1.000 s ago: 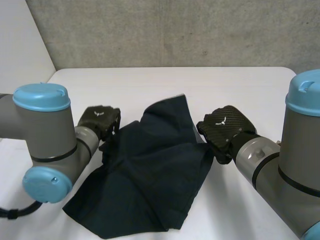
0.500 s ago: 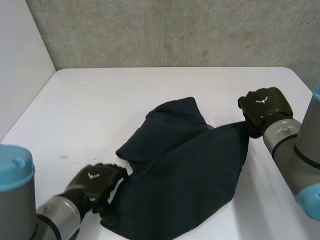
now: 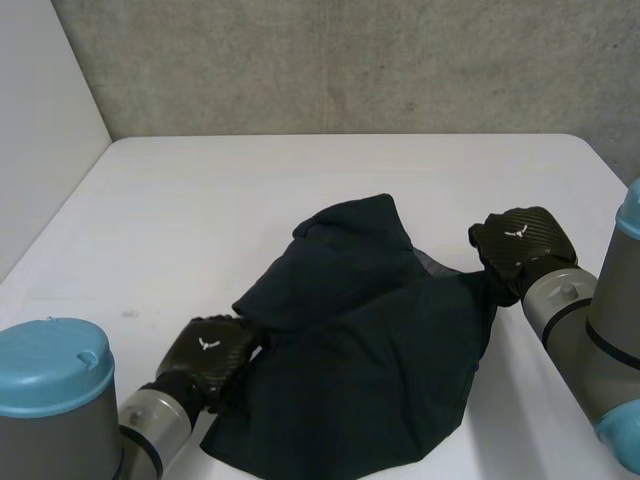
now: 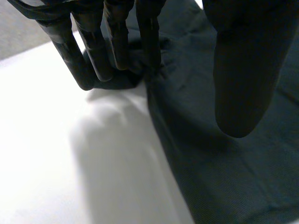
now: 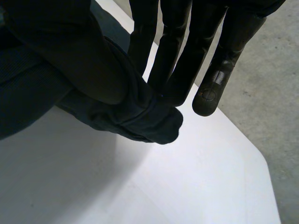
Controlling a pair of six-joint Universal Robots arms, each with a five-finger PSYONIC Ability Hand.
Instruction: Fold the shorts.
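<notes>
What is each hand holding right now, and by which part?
Right hand pinches the dark shorts at a bunched corner. Left hand sits at the opposite edge; it is open and holds nothing.

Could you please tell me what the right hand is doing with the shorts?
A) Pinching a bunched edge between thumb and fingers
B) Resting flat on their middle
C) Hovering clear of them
A: the right wrist view shows the right hand clamping a bunched bit of the shorts between thumb and fingers.
</notes>
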